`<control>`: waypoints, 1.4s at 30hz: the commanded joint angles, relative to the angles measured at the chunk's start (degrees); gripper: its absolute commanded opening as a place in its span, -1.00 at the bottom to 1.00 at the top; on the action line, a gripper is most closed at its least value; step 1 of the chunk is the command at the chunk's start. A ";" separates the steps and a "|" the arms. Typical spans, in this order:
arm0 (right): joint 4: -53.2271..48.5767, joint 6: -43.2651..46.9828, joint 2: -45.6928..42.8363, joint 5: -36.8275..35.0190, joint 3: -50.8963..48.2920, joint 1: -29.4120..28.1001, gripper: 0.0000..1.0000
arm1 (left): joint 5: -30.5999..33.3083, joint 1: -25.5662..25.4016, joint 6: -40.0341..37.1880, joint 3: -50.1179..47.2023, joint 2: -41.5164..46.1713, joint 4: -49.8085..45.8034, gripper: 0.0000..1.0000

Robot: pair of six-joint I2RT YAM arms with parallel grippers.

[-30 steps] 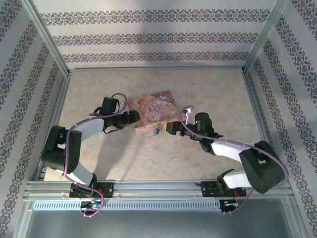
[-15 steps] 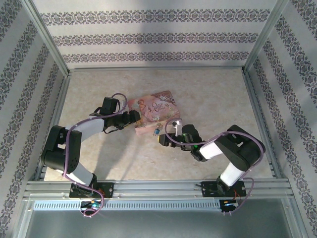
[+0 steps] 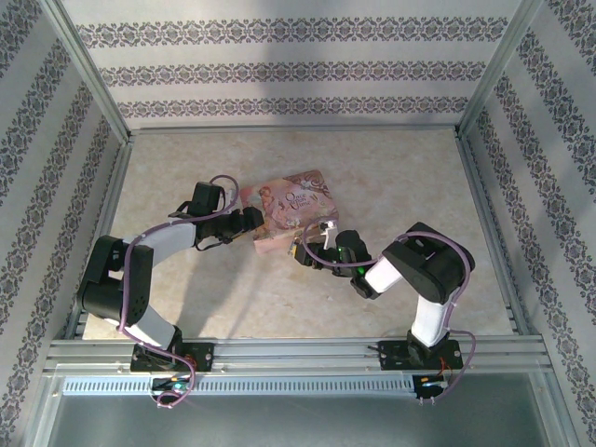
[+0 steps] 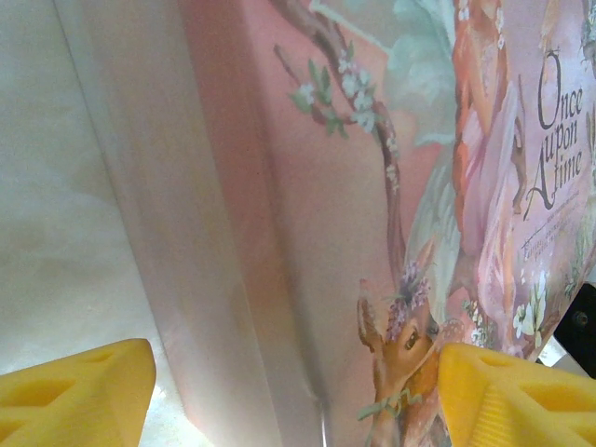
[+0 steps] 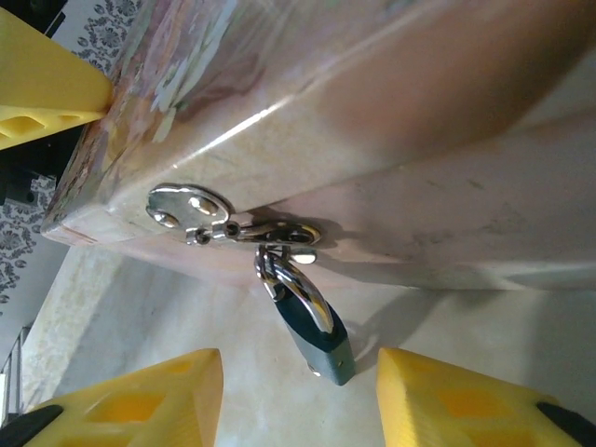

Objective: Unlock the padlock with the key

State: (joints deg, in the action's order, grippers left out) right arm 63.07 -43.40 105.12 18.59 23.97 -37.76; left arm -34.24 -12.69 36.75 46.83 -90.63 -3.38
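**Padlock position.** The padlock [image 5: 307, 317] is hanging on the side wall of the pink box [image 5: 354, 74] that is facing the arm bases. Its silvery shackle [image 5: 291, 284] is passing through a small ring [image 5: 279, 233]. The ring is linking to a silvery hasp plate [image 5: 189, 207] on that wall.

**Padlock orientation.** The long axis is running from the shackle outward, away from the box wall, at a slight slant. The shackle end is sitting against the box. The dark blue body [image 5: 324, 340] is pointing away from the box, with its flat bottom end outermost. The body is casting a shadow on the desk [image 3: 372, 177] beside the box. Whether it is touching the desk cannot be told.

**Right tool.** The right tool [image 5: 303, 405] is standing about half open, its two yellow fingers [image 5: 140, 400] partly spread. The fingers are sitting on the side of the padlock away from the box, one on either side of the padlock's axis. The padlock body is lying just ahead of the gap between them and is touching neither finger. In the top view, the right tool [image 3: 303, 253] is sitting just off the box's near wall and is aiming at it.

**Left tool.** The left tool [image 4: 293, 400] is also standing open, its fingers wide apart at the box's left end. The box's illustrated top face and pale side wall are lying ahead of the gap. In the top view, the left tool [image 3: 253, 222] is sitting just beside that end.
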 commanded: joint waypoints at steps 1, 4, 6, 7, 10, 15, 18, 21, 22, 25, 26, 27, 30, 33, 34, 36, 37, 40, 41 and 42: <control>1.44 -0.78 1.73 -0.55 1.05 -0.65 -0.10 | 2.57 -0.67 0.60 -0.96 0.01 -1.50 0.57; 1.53 -0.96 2.49 -0.79 1.24 -0.68 -0.12 | 2.69 -0.67 0.69 -0.93 -0.07 -1.42 0.57; 1.61 -1.07 3.02 -0.86 1.57 -0.72 -0.13 | 2.77 -0.66 0.69 -0.77 -0.16 -1.37 0.57; 1.66 -1.16 3.07 -0.91 1.70 -0.74 -0.14 | 2.73 -0.65 0.69 -0.74 -0.16 -1.32 0.57; 1.97 -1.16 3.59 -1.61 1.91 -0.66 -0.17 | 2.77 -0.62 0.86 -0.82 -0.34 -1.15 0.57; 1.97 -1.24 3.90 -1.83 2.32 -0.74 -0.29 | 2.73 -0.60 0.96 -0.89 -0.42 -1.01 0.57; 2.14 -1.41 4.06 -2.48 2.13 -0.72 -0.35 | 2.92 -0.62 1.04 -1.04 -0.25 -1.00 0.57; 2.94 -1.63 4.46 -2.33 2.19 -0.69 -0.36 | 2.82 -0.64 1.04 -1.17 -0.34 -0.90 0.57; 3.42 -1.56 4.52 -2.17 2.07 -0.62 -0.35 | 2.86 -0.67 1.04 -1.21 -0.39 -0.93 0.57; 3.73 -1.02 4.17 -2.62 1.46 -0.24 -0.27 | 2.92 -0.64 1.13 -1.30 -0.26 -0.75 0.56; 3.72 -0.82 4.05 -3.21 1.03 0.12 -0.23 | 2.94 -0.64 1.13 -1.30 -0.25 -0.74 0.56; 3.81 -0.68 3.96 -3.65 0.75 0.55 -0.22 | 2.95 -0.65 1.13 -1.31 -0.27 -0.71 0.56; 3.84 -0.14 4.10 -3.22 0.86 1.63 -0.19 | 3.03 -0.66 1.13 -1.27 -0.24 -0.80 0.56; 3.23 0.85 4.40 -2.14 2.01 1.81 -0.19 | 3.04 -0.63 1.13 -1.10 -0.26 -0.93 0.56; 3.12 0.95 4.64 -1.81 2.32 1.81 -0.19 | 3.04 -0.67 1.13 -1.01 -0.25 -1.01 0.57; 3.37 0.79 5.41 -0.87 2.85 1.81 -0.20 | 2.99 -0.63 1.21 -0.97 -0.32 -1.01 0.57; 3.51 0.51 5.69 -0.71 2.96 1.70 -0.21 | 3.03 -0.65 1.21 -0.96 -0.25 -1.05 0.56; 4.23 0.13 6.58 -0.31 2.94 0.92 -0.23 | 3.08 -0.64 1.30 -1.07 -0.26 -1.11 0.57; 4.26 0.06 6.71 -0.24 3.07 0.58 -0.23 | 3.17 -0.63 1.30 -1.04 -0.29 -1.08 0.56; 4.32 0.00 6.97 -0.30 3.05 0.35 -0.24 | 3.21 -0.65 1.30 -1.12 -0.25 -1.02 0.56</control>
State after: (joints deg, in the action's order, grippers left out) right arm 67.81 -43.35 110.21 17.19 26.55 -36.56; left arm -33.61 -12.71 37.85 46.83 -90.63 -2.96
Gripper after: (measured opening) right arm 0.383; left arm 0.783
